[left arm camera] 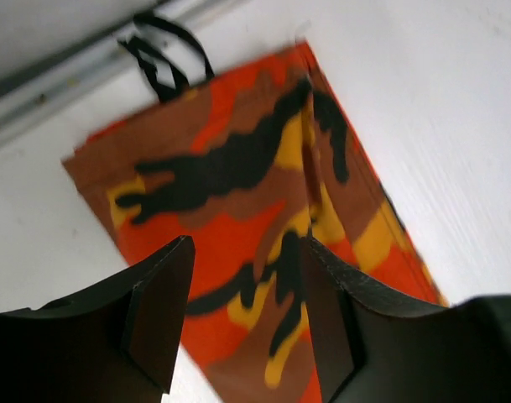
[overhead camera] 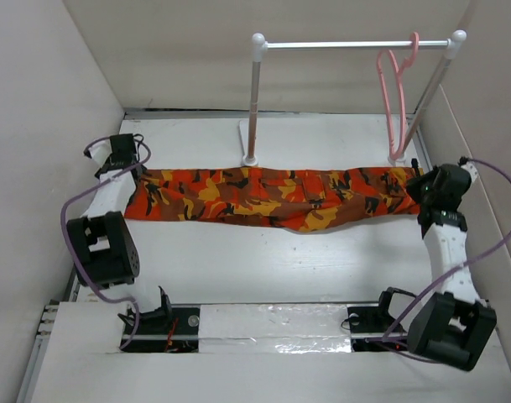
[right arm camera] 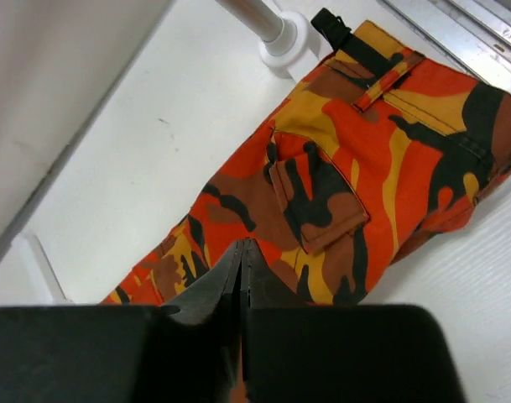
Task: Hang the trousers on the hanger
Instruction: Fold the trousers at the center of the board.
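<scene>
Right, from the top view first: the trousers [overhead camera: 280, 197] lie flat in a long strip across the white bench [overhead camera: 263, 260], running from the left arm to the right arm. Behind them stands a white rail [overhead camera: 356, 44] on two posts, and the pink hanger [overhead camera: 395, 92] hangs by its hook near the rail's right end, well apart from the cloth. The left hand [overhead camera: 127, 168] sits at the left end of the trousers, the right hand [overhead camera: 423, 195] at the right end.

Over to the left wrist: the left hand [left arm camera: 247, 252] is about half open, both dark fingers [left arm camera: 159, 311] apart above the trousers [left arm camera: 230, 168], gripping nothing. A thin black cord [left arm camera: 163, 59] loops off the cloth's far edge.

Now the right wrist: the right hand [right arm camera: 242, 252] is pressed closed, fingers flat together, tips over the trousers [right arm camera: 364, 168]. Whether any cloth is pinched between them, I cannot tell. A flap pocket [right arm camera: 318, 197] shows just beyond the tips, and a round post foot [right arm camera: 280, 42] stands on the bench just beside the cloth's far edge.
</scene>
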`<state>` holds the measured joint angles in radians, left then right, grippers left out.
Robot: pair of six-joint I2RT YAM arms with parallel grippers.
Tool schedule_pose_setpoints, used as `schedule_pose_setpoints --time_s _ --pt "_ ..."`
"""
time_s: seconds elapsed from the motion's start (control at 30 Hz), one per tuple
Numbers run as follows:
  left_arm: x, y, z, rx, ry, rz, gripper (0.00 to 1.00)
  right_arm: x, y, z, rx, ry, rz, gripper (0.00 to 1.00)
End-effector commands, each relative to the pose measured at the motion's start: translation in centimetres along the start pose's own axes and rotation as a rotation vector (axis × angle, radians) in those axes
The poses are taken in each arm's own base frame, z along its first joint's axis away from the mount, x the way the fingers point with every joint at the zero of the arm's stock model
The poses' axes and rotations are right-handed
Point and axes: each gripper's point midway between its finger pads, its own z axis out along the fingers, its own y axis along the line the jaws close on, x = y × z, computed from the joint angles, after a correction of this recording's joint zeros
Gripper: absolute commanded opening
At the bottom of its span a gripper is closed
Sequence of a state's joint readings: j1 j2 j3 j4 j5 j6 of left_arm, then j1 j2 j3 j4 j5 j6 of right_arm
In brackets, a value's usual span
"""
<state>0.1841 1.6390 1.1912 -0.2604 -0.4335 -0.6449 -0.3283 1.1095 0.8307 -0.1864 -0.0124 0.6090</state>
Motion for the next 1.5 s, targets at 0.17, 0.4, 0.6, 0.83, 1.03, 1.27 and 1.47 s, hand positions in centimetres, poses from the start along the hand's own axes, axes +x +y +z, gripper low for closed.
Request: schedule_pose_setpoints --time_s 0.17,0.4,0.6,0.83,1.03,1.27,1.47 --pt "6.6 -4.0 -10.6 0.399 0.085 -0.08 0.1 4.1 -1.3 -1.1 -0.184 0.0 0.001 0.06" --pt "16.8 -3.9 -16.2 0.622 0.168 0.035 0.01 10.1 -1.5 -0.3 -0.287 0.229 -0.057 0.46" --pt "24.0 -6.3 -17.9 0.687 0.295 0.188 0.37 14.2 -1.7 -0.8 -0.312 0.301 -0.088 0.5" --pt "27.9 -8.7 -16.9 0.683 0.349 0.257 0.41 16.2 -2.5 0.2 -0.285 0.339 -0.09 0.53" --pt "29.8 -9.9 -15.9 0.671 0.374 0.278 0.46 17.0 -2.6 2.2 -0.258 0.372 -0.059 0.52" --pt "31.5 -10.0 -15.0 0.641 0.383 0.303 0.27 16.8 -1.9 3.0 -0.246 0.349 -0.025 0.33" --pt "31.2 -7.0 -14.8 0.617 0.373 0.322 0.0 16.5 -2.8 2.1 -0.206 0.327 -0.058 0.01"
